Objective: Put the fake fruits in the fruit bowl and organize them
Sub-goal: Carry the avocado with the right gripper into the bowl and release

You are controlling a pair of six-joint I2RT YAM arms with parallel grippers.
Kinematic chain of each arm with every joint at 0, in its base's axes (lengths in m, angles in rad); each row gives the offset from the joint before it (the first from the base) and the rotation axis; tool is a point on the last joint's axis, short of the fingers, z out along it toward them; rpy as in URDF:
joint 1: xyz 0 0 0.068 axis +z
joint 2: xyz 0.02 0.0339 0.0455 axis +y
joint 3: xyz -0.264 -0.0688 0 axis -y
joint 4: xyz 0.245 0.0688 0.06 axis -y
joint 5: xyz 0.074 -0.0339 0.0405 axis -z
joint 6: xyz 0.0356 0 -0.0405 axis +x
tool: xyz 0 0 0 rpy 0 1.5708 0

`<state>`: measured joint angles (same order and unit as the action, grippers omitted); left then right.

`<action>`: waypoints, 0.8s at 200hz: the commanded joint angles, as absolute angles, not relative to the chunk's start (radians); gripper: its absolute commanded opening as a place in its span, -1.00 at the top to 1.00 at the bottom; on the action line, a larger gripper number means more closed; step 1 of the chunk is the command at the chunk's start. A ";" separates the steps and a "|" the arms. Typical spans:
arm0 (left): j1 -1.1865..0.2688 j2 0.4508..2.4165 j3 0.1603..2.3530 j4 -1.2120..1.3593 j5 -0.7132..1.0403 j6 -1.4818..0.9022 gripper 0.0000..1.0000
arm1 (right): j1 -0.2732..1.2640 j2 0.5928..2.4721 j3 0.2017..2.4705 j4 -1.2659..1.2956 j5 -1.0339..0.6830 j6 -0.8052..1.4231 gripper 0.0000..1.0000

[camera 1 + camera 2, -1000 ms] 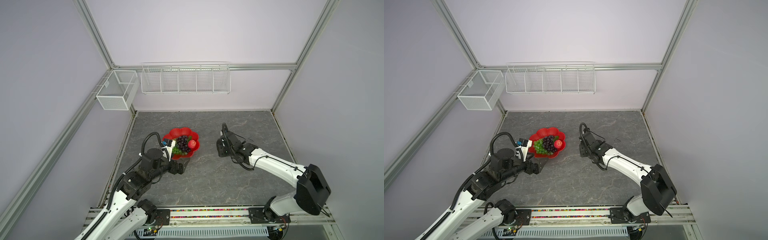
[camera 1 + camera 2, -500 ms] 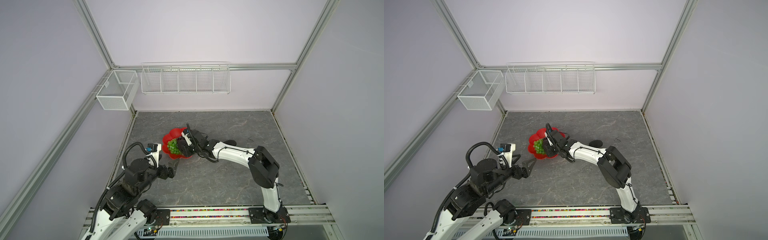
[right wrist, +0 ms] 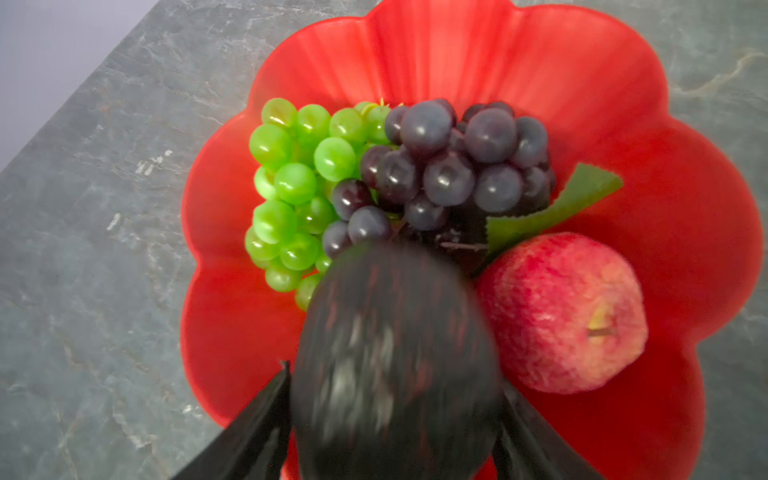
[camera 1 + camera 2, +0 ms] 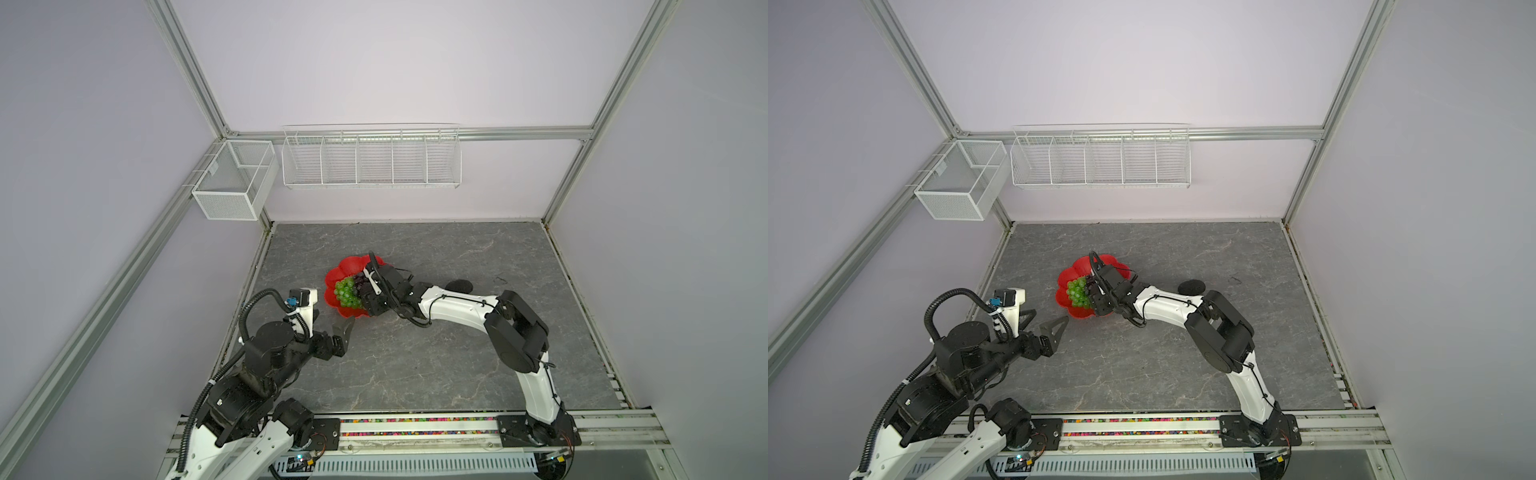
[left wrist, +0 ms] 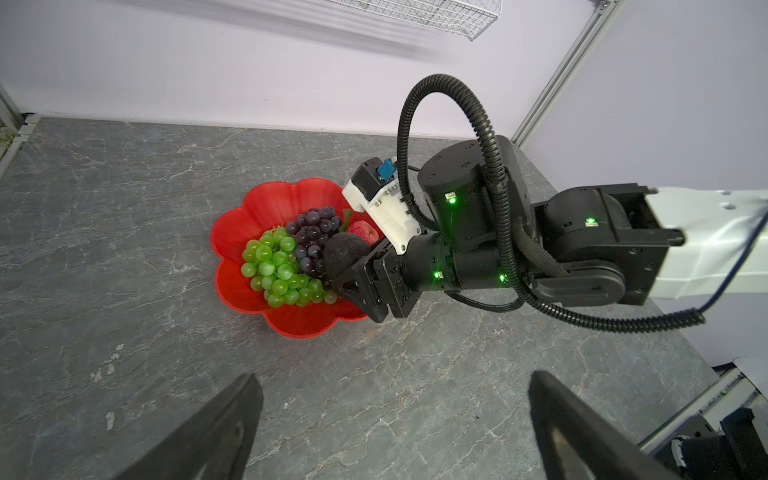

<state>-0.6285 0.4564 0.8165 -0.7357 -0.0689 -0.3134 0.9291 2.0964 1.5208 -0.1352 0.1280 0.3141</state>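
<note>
**Item — fruit bowl** (image 3: 498, 54): glossy red, lobed like a flower, on the grey marbled surface (image 4: 415, 365), left of centre. In it I count:
- a green grape bunch (image 3: 291, 187);
- a dark purple grape bunch (image 3: 449, 166), pressed against the green one, its green leaf (image 3: 561, 203) pointing towards the apple;
- a small red apple (image 3: 561, 311), just beside that leaf.

**Item — avocado** (image 3: 395, 353): blackish and blurred, over the bowl's near lobes, between the fingers of the right claw (image 3: 395, 376). With that blur I cannot tell whether the fingers clamp it or have let go.

**Item — second avocado** (image 4: 459, 285): lying on the surface right of the bowl, behind my right arm.

**Item — left claw** (image 5: 395, 376): fingers spread wide, above bare surface near the bowl's front edge.

**Change:** a second ago my right arm stood well apart to the right; now it reaches across the bowl. The left claw, then at the rim, has drawn back.

**Surroundings:** white wire baskets (image 4: 372, 156) hang on the frame rails. The right arm hides much of the bowl in both top views.
</note>
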 commanded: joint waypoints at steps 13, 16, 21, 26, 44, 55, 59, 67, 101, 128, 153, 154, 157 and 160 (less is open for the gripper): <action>-0.624 0.461 0.805 -0.755 -0.057 -0.317 -0.99 | 0.924 2.078 1.531 -0.150 0.179 0.277 -0.59; -0.624 0.460 0.805 -0.755 -0.055 -0.317 -0.99 | 0.923 2.076 1.530 -0.148 0.179 0.276 -0.60; -0.624 0.463 0.805 -0.755 -0.055 -0.318 -0.99 | 0.924 2.073 1.528 -0.144 0.180 0.275 -0.63; -0.624 0.463 0.805 -0.755 -0.055 -0.318 -0.99 | 0.924 2.069 1.527 -0.140 0.181 0.276 -0.66; -0.623 0.462 0.805 -0.755 -0.055 -0.316 -0.99 | 0.924 2.058 1.533 -0.142 0.183 0.270 -0.71; -0.624 0.462 0.805 -0.755 -0.054 -0.317 -0.99 | 0.924 2.044 1.534 -0.144 0.182 0.266 -0.75; -0.624 0.462 0.805 -0.754 -0.054 -0.316 -0.99 | 0.923 2.036 1.531 -0.146 0.182 0.263 -0.77; -0.623 0.462 0.803 -0.753 -0.049 -0.316 -0.99 | 0.925 2.018 1.524 -0.146 0.183 0.256 -0.82; -0.624 0.465 0.802 -0.750 -0.036 -0.315 -0.99 | 0.924 1.919 1.457 -0.127 0.168 0.217 -0.93; -0.624 0.477 0.803 -0.746 -0.012 -0.308 -0.99 | 0.907 1.826 1.375 -0.084 0.149 0.236 -0.87; -0.623 0.487 0.804 -0.744 0.003 -0.304 -0.99 | 0.838 1.756 1.318 -0.173 0.252 0.441 -0.88; -0.624 0.487 0.804 -0.744 0.004 -0.304 -0.99 | 0.833 1.754 1.315 -0.181 0.261 0.455 -0.88; -0.624 0.486 0.804 -0.744 0.008 -0.304 -0.99 | 0.815 1.746 1.309 -0.214 0.287 0.494 -0.88; -0.624 0.487 0.804 -0.744 0.010 -0.302 -0.99 | 0.796 1.740 1.303 -0.246 0.312 0.528 -0.88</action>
